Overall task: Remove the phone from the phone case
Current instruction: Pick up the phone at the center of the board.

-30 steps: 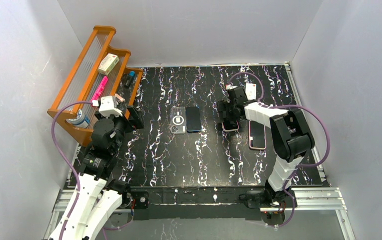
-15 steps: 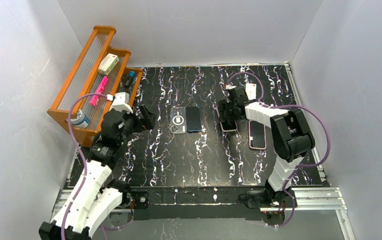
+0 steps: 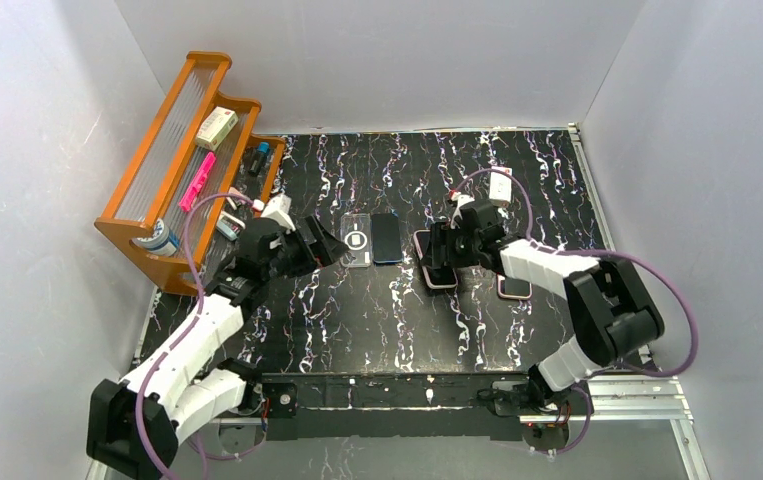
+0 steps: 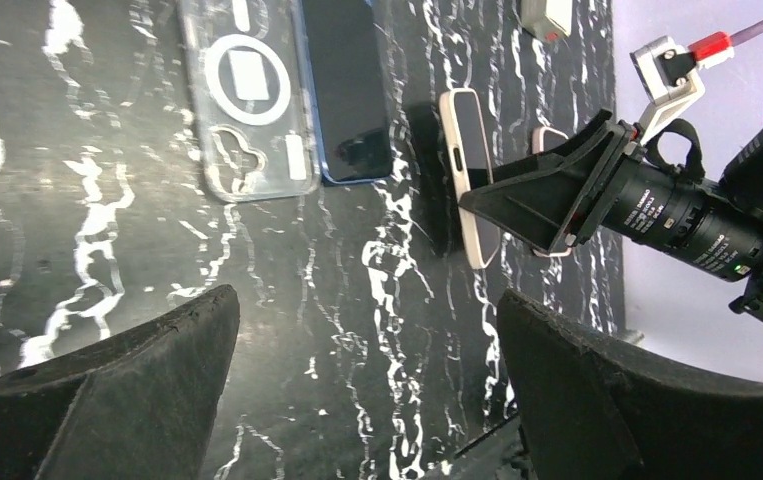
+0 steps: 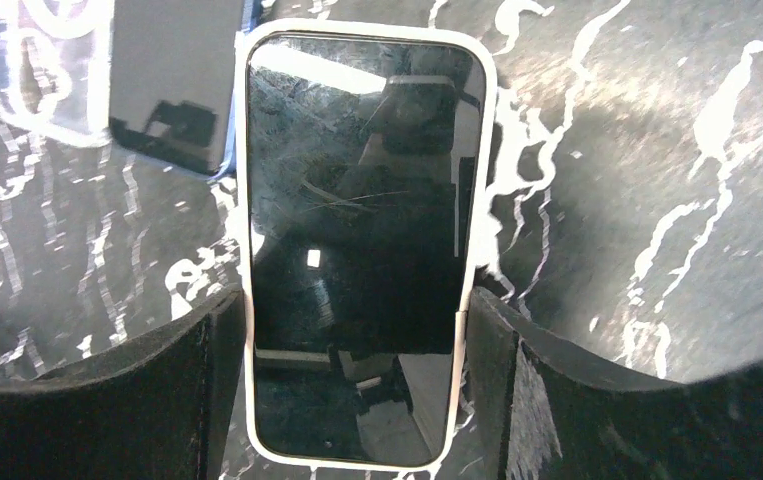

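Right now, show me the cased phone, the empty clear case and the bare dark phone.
cased phone [image 5: 357,230]: right wrist view, middle of its screen.
clear case [image 4: 254,78]: left wrist view, inside its white ring.
bare phone [image 4: 345,90]: left wrist view, middle of its dark screen.

**Cased phone clamped by its long edges, near the middle of the worktop**

The phone [image 5: 362,230] is a dark slab with a glossy black screen, switched off, that shows reflections and a few fine hairline marks. It sits fully inside a cream-white phone case [image 5: 243,200], whose rounded rim frames the screen on all sides. The right tool [image 5: 357,345] presses on both long edges at the lower half. In the left wrist view the phone stands tilted on edge over the black marbled worktop [image 3: 357,320], one long side showing. Whether it touches the worktop cannot be told.
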`<action>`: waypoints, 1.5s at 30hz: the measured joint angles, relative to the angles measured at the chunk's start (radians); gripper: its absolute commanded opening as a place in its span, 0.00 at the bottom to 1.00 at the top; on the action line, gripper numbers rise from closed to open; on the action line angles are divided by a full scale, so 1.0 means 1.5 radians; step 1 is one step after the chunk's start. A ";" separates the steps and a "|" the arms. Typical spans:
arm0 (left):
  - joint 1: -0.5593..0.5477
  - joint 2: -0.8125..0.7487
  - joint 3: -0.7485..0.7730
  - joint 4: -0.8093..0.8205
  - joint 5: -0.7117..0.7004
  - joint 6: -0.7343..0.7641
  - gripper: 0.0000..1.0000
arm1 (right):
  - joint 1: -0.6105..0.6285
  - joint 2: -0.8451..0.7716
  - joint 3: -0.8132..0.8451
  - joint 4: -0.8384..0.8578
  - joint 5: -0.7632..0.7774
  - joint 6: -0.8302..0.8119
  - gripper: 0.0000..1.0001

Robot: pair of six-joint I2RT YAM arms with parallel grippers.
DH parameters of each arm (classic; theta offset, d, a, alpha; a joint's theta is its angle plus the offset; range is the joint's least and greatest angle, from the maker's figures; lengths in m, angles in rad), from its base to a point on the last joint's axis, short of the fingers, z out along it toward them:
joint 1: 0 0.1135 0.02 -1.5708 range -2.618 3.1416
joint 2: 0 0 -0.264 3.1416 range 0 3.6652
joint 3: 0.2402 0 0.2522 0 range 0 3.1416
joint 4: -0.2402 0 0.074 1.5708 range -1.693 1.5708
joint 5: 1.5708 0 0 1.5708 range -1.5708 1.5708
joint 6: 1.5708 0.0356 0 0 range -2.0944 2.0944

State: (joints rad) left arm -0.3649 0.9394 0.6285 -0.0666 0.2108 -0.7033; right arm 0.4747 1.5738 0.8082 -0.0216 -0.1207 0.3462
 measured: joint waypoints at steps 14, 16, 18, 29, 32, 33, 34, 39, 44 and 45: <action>-0.134 0.126 0.000 0.169 -0.026 -0.132 0.98 | 0.093 -0.180 -0.089 0.124 -0.022 0.054 0.12; -0.143 0.148 0.000 0.187 -0.026 -0.140 0.98 | 0.116 -0.184 -0.089 0.135 -0.021 0.052 0.12; -0.153 0.167 0.001 0.201 -0.027 -0.146 0.98 | 0.146 -0.185 -0.089 0.143 -0.017 0.045 0.12; -0.178 0.205 0.002 0.236 -0.037 -0.175 0.59 | 0.225 -0.185 -0.087 0.163 -0.013 0.006 0.14; -0.180 0.205 0.001 0.248 -0.037 -0.190 0.48 | 0.226 -0.185 -0.086 0.175 -0.013 0.001 0.14; -0.181 0.205 0.001 0.252 -0.037 -0.195 0.47 | 0.226 -0.185 -0.086 0.178 -0.014 -0.001 0.14; -0.182 0.205 0.000 0.256 -0.037 -0.198 0.46 | 0.226 -0.185 -0.086 0.183 -0.014 -0.002 0.14; -0.190 0.216 0.000 0.284 -0.030 -0.218 0.30 | 0.226 -0.179 -0.076 0.197 -0.026 -0.004 0.18; -0.192 0.223 0.000 0.292 -0.029 -0.226 0.09 | 0.226 -0.170 -0.065 0.214 -0.036 -0.003 0.35; -0.192 0.221 0.000 0.293 -0.030 -0.224 0.07 | 0.226 -0.170 -0.064 0.217 -0.037 -0.002 0.41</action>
State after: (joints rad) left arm -0.6521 1.2709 0.6285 0.3729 0.1658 -1.0393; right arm 0.8139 1.3193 0.7116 0.3035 -0.1757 0.3435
